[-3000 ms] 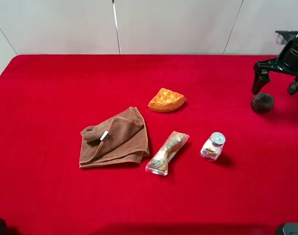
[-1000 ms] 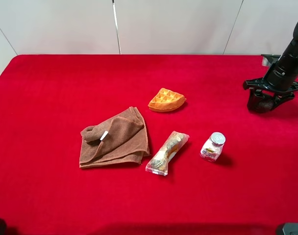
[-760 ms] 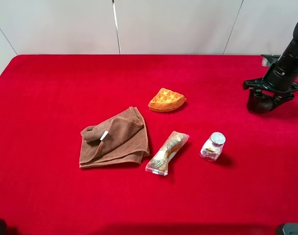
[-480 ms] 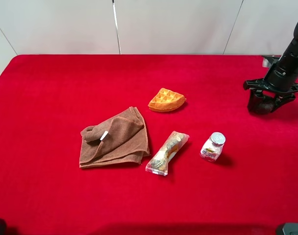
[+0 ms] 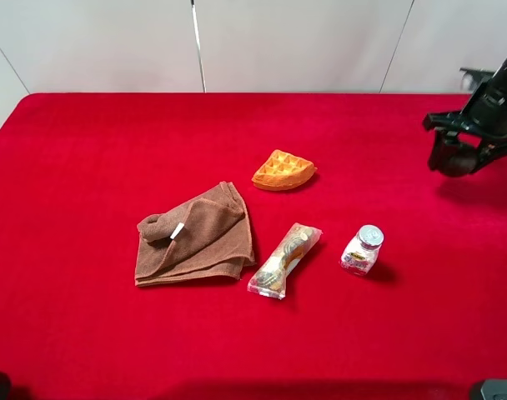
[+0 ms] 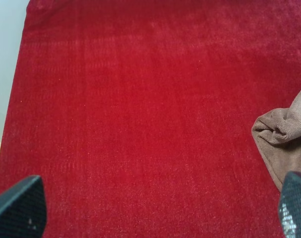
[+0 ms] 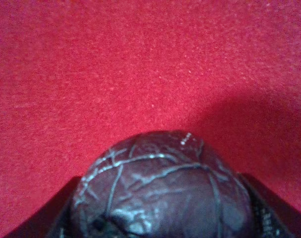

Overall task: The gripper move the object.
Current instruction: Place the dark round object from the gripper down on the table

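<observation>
Gripping the dark brown ball [image 5: 456, 157], the right hand [image 5: 459, 163] hangs at the upper right of the high view, its splayed fingers closed around the ball's sides. The ball seems to sit just off the red table [image 5: 87, 167], with a shadow on the cloth below it. It is right of the waffle [image 5: 283, 170] and above the small jar [image 5: 362, 249], well apart from both. The left hand [image 6: 155, 206] is spread wide over the cloth, near the brown towel [image 6: 284, 134].

ball [image 7: 163, 193] dark brown, pale crackle lines | waffle [image 5: 283, 170] orange grid | cloth [image 5: 195, 235] brown | table [image 5: 112, 150] red
</observation>
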Controlling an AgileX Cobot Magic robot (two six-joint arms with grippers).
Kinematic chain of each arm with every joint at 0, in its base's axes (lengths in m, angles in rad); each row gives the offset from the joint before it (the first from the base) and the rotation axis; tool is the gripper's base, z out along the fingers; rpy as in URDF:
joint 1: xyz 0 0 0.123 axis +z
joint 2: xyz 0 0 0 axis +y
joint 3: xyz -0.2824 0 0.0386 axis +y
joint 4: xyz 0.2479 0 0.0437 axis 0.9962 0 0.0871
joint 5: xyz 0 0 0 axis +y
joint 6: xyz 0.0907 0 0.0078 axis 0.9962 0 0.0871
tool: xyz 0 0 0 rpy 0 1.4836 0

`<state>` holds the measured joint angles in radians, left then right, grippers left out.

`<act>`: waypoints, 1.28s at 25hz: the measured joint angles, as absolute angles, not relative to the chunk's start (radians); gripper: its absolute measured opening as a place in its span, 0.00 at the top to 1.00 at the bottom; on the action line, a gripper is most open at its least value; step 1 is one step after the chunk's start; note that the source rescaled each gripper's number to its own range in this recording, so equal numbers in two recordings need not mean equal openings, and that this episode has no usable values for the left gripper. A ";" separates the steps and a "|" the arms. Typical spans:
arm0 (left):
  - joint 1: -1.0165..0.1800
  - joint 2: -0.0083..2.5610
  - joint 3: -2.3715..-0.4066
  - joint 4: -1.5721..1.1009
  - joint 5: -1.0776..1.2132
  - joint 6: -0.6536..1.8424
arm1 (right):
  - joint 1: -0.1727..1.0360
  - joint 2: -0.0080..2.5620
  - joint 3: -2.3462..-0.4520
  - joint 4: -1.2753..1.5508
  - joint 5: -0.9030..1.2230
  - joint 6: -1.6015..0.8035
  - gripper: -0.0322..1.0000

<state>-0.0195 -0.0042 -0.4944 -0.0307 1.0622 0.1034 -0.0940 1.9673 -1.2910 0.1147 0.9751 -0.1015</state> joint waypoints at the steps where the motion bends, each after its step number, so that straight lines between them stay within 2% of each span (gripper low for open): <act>1: -0.019 -0.004 -0.494 -0.031 1.062 0.103 | -0.094 1.954 -1.291 0.117 0.982 -0.098 0.97; 15: -0.019 -0.004 -0.494 -0.031 1.062 0.103 | -0.076 1.763 -1.291 0.176 1.063 -0.091 0.97; 20: -0.019 -0.004 -0.494 -0.031 1.062 0.103 | 0.018 1.735 -1.291 0.178 1.105 -0.091 0.97; 32: -0.019 -0.004 -0.494 -0.031 1.062 0.103 | 0.339 1.735 -1.291 0.178 1.115 -0.069 0.97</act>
